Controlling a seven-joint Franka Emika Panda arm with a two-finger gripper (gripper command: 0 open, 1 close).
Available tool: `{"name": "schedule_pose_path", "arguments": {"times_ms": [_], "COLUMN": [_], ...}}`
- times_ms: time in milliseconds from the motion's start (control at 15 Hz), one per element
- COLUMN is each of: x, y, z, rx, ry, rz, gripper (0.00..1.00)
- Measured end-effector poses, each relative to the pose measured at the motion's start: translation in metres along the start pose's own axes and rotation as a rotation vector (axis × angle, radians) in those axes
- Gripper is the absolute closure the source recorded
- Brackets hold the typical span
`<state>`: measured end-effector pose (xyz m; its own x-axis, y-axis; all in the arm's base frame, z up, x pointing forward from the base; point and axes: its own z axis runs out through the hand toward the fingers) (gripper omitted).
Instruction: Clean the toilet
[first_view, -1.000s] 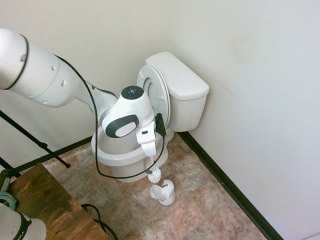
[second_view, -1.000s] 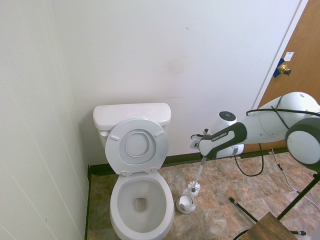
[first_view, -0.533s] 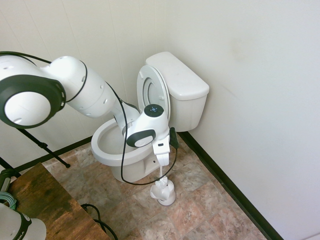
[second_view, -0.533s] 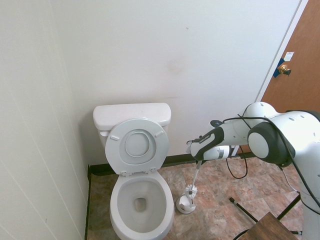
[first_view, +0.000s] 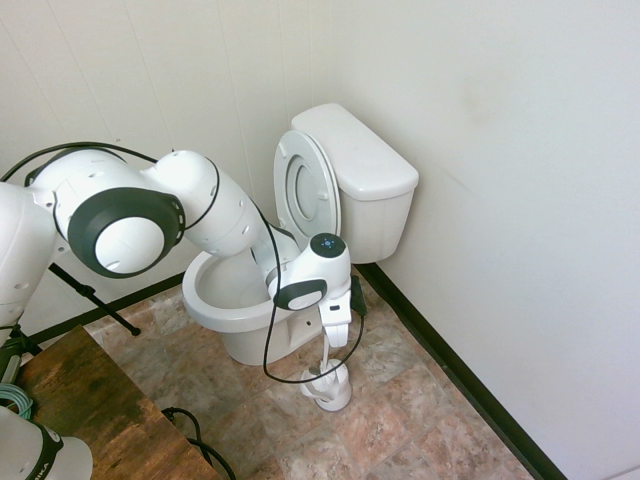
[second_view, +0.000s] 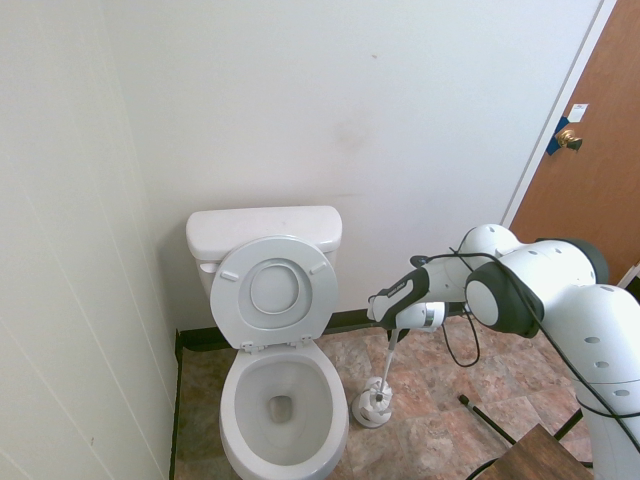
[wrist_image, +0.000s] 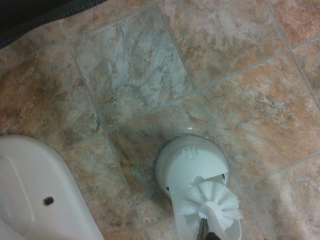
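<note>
- Found the gripper (first_view: 336, 338) clenched on the thin handle of the white toilet brush (first_view: 327, 366), pointing straight down over the tiled floor (first_view: 420, 420).
- Saw the brush bristles (wrist_image: 210, 199) at the mouth of the small white brush holder (wrist_image: 187, 161) in the wrist view, seemingly just entering or touching its rim; could not tell whether fully seated.
- Placed the toilet (second_view: 280, 395) against the back wall in the corner, seat and lid raised against the tank, bowl open; from the second exterior view, holder (second_view: 372, 405) just beside the bowl at about 3 o'clock, gripper (second_view: 394, 330) above the holder at 12 o'clock.
- Compared with a second before: brush head had hung clear above the holder then, with open floor between them; now lowered down to it.
- Compared with half a second before: brush head already close over the holder, hand a little higher; since then sunk further, elbow moved right in the first exterior view and left in the second.
- Noted no change to toilet, seat, lid or holder position across the pictures.
- Judged the meaning for the task: brush being put away rather than carried to the bowl, so scrubbing probably finished and the job near its end.
- Judged the remaining step: seat the brush upright, release, withdraw; risk of tipping the light holder if the head caught its rim.
</note>
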<state>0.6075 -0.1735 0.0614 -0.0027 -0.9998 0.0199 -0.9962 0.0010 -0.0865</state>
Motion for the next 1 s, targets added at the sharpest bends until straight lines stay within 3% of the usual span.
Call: {"name": "schedule_pose_path", "arguments": {"times_ms": [533, 1000], "x": [0.01, 0.024], "y": [-0.018, -0.039], "z": [0.07, 0.096], "rx": [-0.059, -0.079], "ry": [-0.026, -0.039], "rz": [0.0, 0.018], "gripper": [1.0, 1.0]}}
